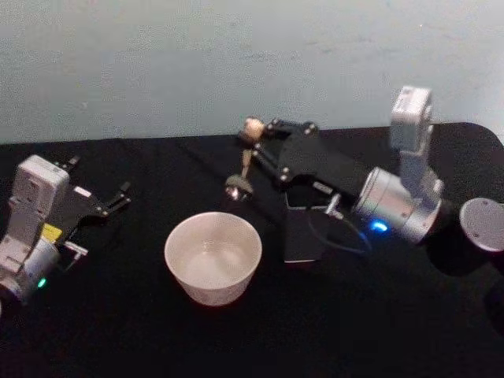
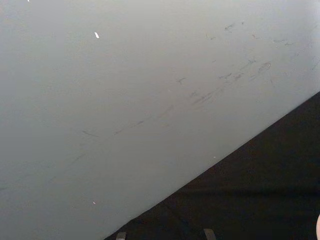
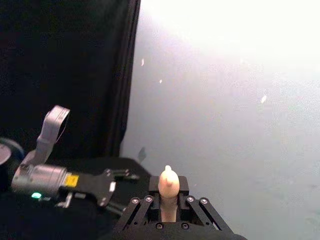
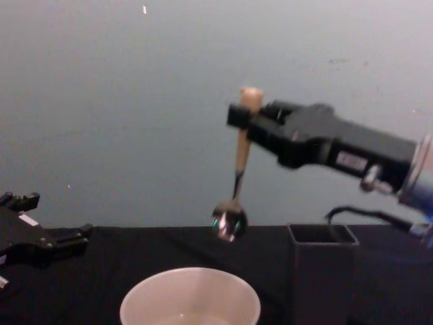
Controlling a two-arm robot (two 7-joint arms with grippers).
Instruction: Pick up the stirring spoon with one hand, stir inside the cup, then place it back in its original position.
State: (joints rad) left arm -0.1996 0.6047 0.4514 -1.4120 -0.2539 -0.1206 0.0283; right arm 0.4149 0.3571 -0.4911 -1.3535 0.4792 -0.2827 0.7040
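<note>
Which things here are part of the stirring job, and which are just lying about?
In the job: stirring spoon in the right tool; cup; dark holder.
Lying about: left tool, parked at left; grey disc at far right.

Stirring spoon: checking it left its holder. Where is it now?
In the chest view the beige-handled metal stirring spoon hangs in the air from the right gripper, above and behind the wide cream-white cup, left of the dark grey square holder.
</note>
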